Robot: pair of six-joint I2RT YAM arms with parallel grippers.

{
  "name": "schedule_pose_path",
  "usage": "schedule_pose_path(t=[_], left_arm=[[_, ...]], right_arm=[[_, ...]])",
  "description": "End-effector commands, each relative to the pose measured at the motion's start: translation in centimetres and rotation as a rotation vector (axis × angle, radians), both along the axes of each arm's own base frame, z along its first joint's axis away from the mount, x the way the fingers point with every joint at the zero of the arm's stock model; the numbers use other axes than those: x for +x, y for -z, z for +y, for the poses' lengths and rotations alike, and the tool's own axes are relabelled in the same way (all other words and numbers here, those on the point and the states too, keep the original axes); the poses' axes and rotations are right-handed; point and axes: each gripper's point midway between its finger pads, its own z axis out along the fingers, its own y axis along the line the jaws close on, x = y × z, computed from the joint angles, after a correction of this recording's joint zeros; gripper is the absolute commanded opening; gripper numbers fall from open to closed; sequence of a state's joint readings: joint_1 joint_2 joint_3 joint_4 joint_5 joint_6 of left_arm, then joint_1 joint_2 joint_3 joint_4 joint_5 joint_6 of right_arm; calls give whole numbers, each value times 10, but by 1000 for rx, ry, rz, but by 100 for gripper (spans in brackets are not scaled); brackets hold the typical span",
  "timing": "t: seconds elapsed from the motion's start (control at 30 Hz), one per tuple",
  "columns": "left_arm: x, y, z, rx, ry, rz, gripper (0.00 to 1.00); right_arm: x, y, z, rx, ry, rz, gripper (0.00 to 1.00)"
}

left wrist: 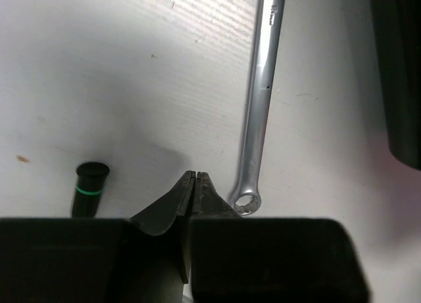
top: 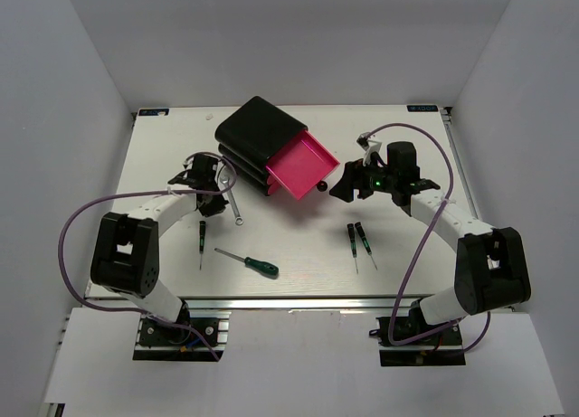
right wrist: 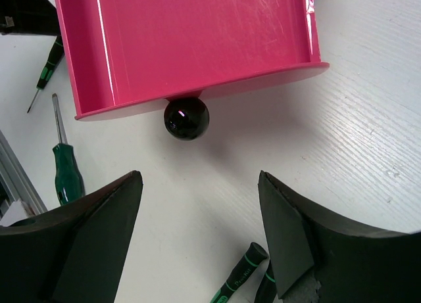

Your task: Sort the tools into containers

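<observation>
Wrench: lies flat on the surface, just beside the black box; its ring end is next to the left gripper's tips.
Left gripper: fingers pressed fully together with nothing between them; the wrench sits beside them, not in them.
Right gripper: spread wide and empty, facing the black knob of the pink drawer, which stands open and looks bare.
Handling: likely stiff, light, smooth steel lying low, so apt to slide or pivot under a pinch.
Hold: across the narrow shank near its middle, fingers straddling it, not at the ring end.
Other tools: green-handled screwdriver near the front of the surface.
</observation>
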State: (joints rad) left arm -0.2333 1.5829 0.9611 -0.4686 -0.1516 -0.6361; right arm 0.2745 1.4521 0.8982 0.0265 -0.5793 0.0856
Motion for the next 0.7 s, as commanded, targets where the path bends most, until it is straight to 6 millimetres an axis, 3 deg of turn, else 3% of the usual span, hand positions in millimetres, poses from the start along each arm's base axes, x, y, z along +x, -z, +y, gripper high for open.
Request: schedule_pose_path(t=[0.0,0.07,0.13,0.43,0.67], left_arm=[[-1,-8,-12,-55,30,-30,18],[5,-6,-17,-63,41,-40,31],[14,-2,-24,-57,61,-34,38],[48,-1,-35,-24,104,-44,42],[49,31,-24,65,102,65,43]], right_arm=[[4,-12,0,18,-7,-53,77],[4,-11,0,15,-7,-51,76],[5,-9,0,12,-5,-50,76],[2,-5,-3,-2,7,-48,77],[2,-7,-4,1,13,-54,77]])
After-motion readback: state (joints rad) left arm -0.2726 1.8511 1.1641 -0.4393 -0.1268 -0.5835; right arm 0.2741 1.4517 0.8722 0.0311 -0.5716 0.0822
